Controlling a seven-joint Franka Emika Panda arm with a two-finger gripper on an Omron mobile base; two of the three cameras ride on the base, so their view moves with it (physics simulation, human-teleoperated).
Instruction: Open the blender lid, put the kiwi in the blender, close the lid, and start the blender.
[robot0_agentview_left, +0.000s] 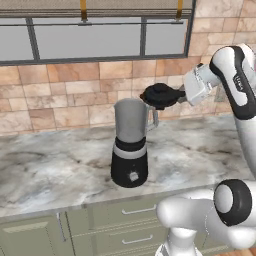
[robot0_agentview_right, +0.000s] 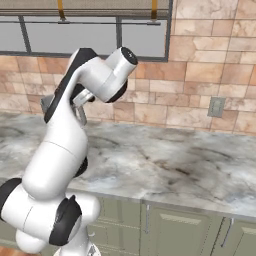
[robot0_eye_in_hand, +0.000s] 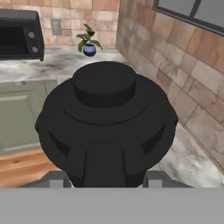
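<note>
**Black lid lifted clear, jar standing open**

Black and roughly round, the blender lid (robot0_agentview_left: 159, 95) hangs in the air up and to the right of the blender (robot0_agentview_left: 130, 145), held at the end of the white arm. In the hand view the blender lid (robot0_eye_in_hand: 106, 120) sits right against the camera, with the jaws clamped on its near edge; the gripper (robot0_eye_in_hand: 105, 177) shows in front of it, along the bottom. The grey jar top is uncovered, so by my reading the first step is done.

What the next move turns on: the lid is off to the jar's upper right, above rim level and just clear of it, near the brick wall. The marble tabletop (robot0_agentview_left: 55, 165) lies below it, so setting the lid down is a matter of lowering it to the right of the black base.

I cannot spot the kiwi anywhere on the tabletop. Further along it stand a small potted plant (robot0_eye_in_hand: 89, 41) and a dark microwave (robot0_eye_in_hand: 21, 34).
</note>
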